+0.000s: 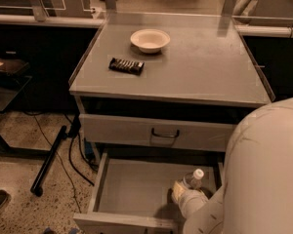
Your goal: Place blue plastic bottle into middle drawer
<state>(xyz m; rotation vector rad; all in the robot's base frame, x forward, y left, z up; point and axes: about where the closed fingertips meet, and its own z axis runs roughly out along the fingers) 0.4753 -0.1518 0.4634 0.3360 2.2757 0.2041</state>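
We see the tool [182,193] low inside the open drawer [129,184], at its right side, against the bottle [194,178], whose white cap shows above it. We cannot tell whether the tool clamps it. A bowl [150,39] sits on the counter [205,69].

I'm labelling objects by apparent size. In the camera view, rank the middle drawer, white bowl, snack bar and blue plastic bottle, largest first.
1. middle drawer
2. white bowl
3. snack bar
Unranked: blue plastic bottle, partly hidden behind the pincer in the drawer's right side.
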